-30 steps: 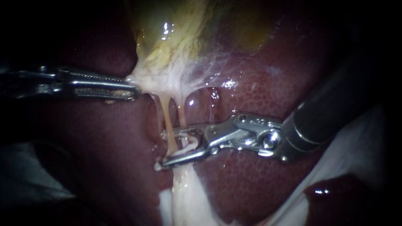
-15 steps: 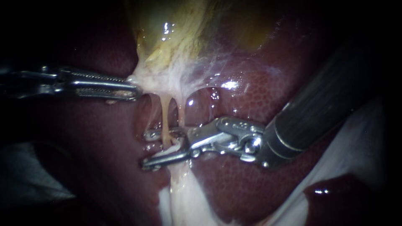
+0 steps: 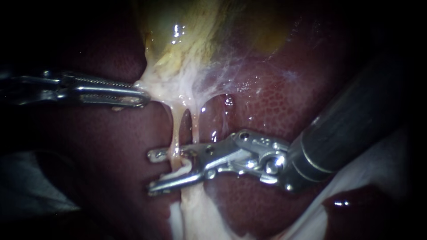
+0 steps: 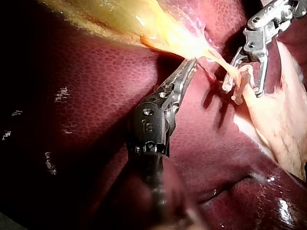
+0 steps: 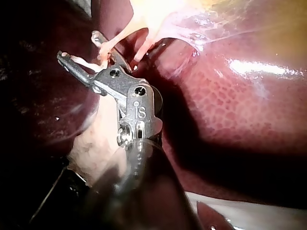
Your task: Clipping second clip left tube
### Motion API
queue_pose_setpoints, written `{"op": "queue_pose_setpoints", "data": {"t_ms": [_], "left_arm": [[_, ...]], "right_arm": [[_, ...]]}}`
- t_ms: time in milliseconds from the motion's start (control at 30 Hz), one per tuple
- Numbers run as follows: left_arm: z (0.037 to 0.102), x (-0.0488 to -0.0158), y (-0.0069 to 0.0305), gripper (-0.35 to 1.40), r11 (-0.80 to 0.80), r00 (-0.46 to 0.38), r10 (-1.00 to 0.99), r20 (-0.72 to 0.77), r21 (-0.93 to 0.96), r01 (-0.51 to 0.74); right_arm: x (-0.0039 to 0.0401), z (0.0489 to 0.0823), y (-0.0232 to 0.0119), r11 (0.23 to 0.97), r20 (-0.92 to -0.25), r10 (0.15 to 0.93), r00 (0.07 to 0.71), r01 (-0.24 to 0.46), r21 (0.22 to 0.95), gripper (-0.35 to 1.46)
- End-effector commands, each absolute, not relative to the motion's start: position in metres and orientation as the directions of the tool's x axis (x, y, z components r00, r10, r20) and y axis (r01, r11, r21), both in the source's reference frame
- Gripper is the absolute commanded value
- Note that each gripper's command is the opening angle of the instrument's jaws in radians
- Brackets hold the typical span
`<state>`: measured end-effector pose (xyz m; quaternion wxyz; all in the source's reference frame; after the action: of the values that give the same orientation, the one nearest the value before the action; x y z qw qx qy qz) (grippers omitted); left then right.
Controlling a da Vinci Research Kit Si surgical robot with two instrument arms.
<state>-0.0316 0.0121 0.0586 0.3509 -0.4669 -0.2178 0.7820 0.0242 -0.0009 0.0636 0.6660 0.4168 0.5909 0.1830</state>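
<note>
The pale left tube (image 3: 175, 129) hangs from the yellowish gallbladder (image 3: 191, 40) and runs down between the open jaws of my right instrument (image 3: 151, 172), which straddle it from the right. A thinner right tube (image 3: 195, 126) meets the upper jaw close to the hinge. A pale clip sits loaded in the gap between the jaws. My left instrument (image 3: 142, 97) is shut on the gallbladder's lower edge, holding it to the left. In the left wrist view its jaws (image 4: 192, 62) pinch that edge. In the right wrist view the open jaws (image 5: 76, 44) span the tube (image 5: 112, 43).
Dark red liver (image 3: 275, 102) lies behind and around the tubes. White fatty tissue (image 3: 195, 213) spreads below the right instrument's jaws. A white cloth (image 3: 382, 151) lies at the right under the right instrument's shaft.
My right instrument has slid left, so its open jaws now reach past the left tube. The tube has been nudged slightly left. My left instrument has held still.
</note>
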Motion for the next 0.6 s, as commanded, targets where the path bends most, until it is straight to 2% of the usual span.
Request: {"op": "queue_pose_setpoints", "data": {"t_ms": [33,233,600], "left_arm": [[0.0586,-0.0316,0.0122,-0.35,-0.659,-0.318,0.752,-0.578,-0.669,-0.344],[0.0586,-0.0316,0.0122,-0.35,-0.659,-0.318,0.752,-0.578,-0.669,-0.344],[0.0586,-0.0316,0.0122,-0.35,-0.659,-0.318,0.752,-0.578,-0.669,-0.344]], "right_arm": [[0.0241,0.0637,-0.0008,0.585,-0.634,0.737,0.235,0.248,0.772,0.48],[0.0234,0.0640,-0.0007,0.553,-0.602,0.760,0.246,0.241,0.797,0.36],[0.0223,0.0641,-0.0001,0.527,-0.576,0.777,0.254,0.239,0.816,-0.14]]}}
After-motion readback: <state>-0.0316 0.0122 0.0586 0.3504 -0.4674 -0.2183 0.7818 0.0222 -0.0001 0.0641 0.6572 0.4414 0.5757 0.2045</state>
